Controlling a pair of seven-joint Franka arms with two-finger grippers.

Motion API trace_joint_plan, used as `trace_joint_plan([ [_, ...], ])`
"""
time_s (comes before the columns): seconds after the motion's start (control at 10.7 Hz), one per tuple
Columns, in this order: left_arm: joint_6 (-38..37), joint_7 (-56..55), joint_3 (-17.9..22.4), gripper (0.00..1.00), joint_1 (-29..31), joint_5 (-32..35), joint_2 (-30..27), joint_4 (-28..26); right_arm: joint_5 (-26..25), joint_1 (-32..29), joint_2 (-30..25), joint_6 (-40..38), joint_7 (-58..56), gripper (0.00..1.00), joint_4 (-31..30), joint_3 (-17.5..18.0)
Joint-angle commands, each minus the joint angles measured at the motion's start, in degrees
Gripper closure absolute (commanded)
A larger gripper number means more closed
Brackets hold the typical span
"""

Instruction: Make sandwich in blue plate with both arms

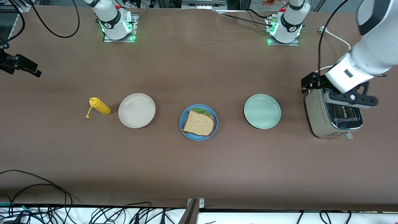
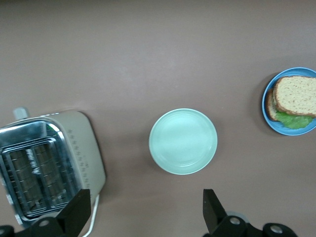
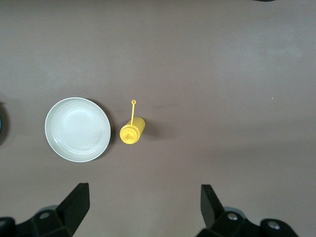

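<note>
The sandwich (image 1: 199, 123) lies on the blue plate (image 1: 182, 122) at the middle of the table: a brown bread slice on top, green lettuce (image 1: 201, 110) poking out under it. It also shows in the left wrist view (image 2: 296, 94) on the blue plate (image 2: 286, 129). My left gripper (image 1: 307, 83) is open and empty, up in the air over the toaster; its own view (image 2: 145, 202) shows bare table between the fingers. My right gripper (image 1: 28, 67) is open and empty, raised over the table's edge at the right arm's end, and its own view (image 3: 144, 195) shows bare table below it.
A pale green plate (image 1: 262, 111) sits between the blue plate and a silver toaster (image 1: 323, 123). A beige-white plate (image 1: 136, 110) and a yellow squeeze bottle (image 1: 100, 106) standing upright sit toward the right arm's end. A white cable (image 1: 334, 35) runs near the toaster.
</note>
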Motion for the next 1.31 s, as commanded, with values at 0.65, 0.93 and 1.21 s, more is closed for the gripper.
trace_joint_plan([
  [0.65,0.12,11.80,7.81,0.00,1.51,1.15,-12.47,-11.09,-0.96,0.30,0.23,0.38,0.18,0.00,0.99,-0.32],
  [0.93,0.12,11.71,8.78,0.00,1.42,1.15,-11.94,-11.09,-0.96,0.30,0.23,0.64,0.18,0.00,0.99,-0.32],
  [1.21,0.21,11.80,8.96,0.00,1.42,1.15,-11.59,-10.73,-0.78,0.30,0.23,0.64,0.09,0.00,0.99,-0.32],
])
